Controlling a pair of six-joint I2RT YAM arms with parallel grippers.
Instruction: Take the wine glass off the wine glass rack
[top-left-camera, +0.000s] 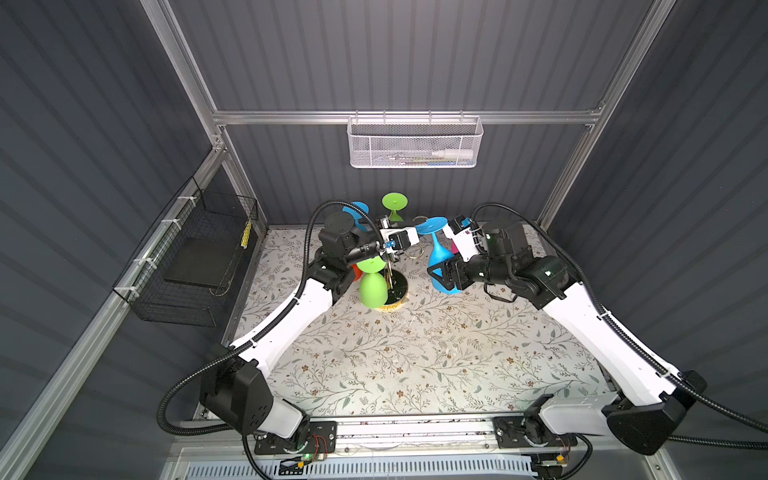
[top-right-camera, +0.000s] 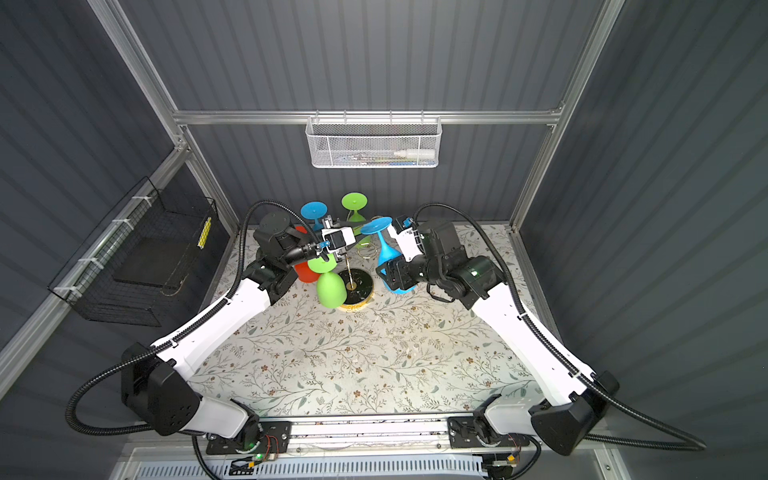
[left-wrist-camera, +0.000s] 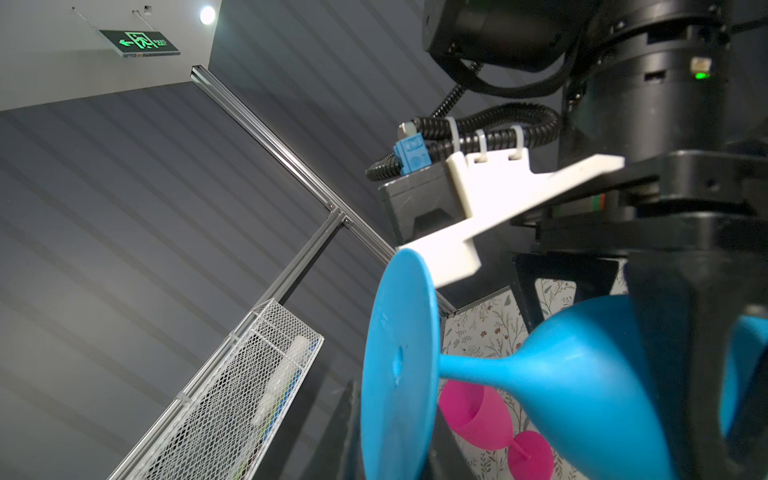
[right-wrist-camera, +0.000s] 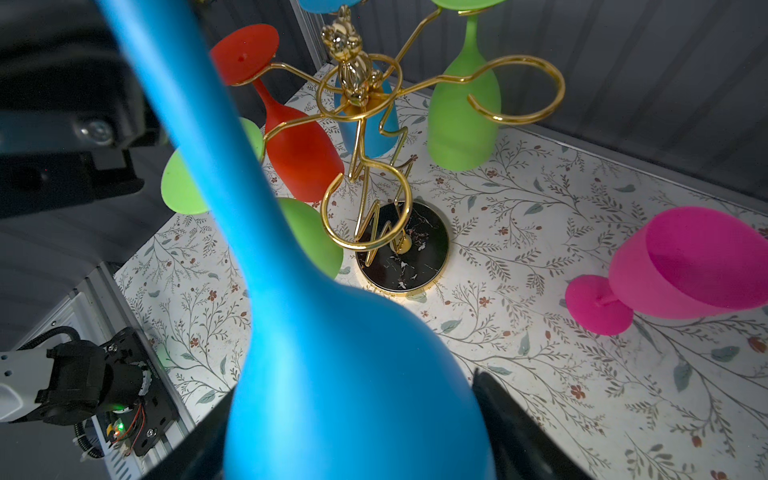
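So: right gripper (top-left-camera: 444, 277) is clamped wide round the bowl of the blue glass (top-left-camera: 437, 253). The glass hangs foot-up, stem tilted, just beside the rack (right-wrist-camera: 351, 70) and, judging by the right wrist view, clear of it. Two loops (right-wrist-camera: 519, 121) are empty. Left gripper (top-left-camera: 385, 222) sits up by the rack top, w/ its fingers on either side of the blue glass's foot. It's narrow, but can't tell if it's holding anything.

Risks, imo:
- Foot of the blue glass is v. close to the left wrist mount (top-left-camera: 401, 235) in both top views. A lift or swing that way prob knocks the foot and twists the glass in the grip.
- Stem is near an empty loop. Pulling away at a bad angle could hook the wire, tip the rack and shake off the red glass (right-wrist-camera: 299, 162), green glass (right-wrist-camera: 461, 120) and the others.
- Bowl looks smooth and tapered, w/ nothing under it, so a jolt could let it slide out.
- Pink glass (right-wrist-camera: 685, 266) lies on its side on the table (top-left-camera: 415, 365), on the right arm's side. A careless set-down there could bump it and send it rolling.

Writing: green exit sign (left-wrist-camera: 139, 41) in the left wrist view, w/ arrow and running figure. Lettering beside them is too small to read. No brand or label seen on glasses or rack.
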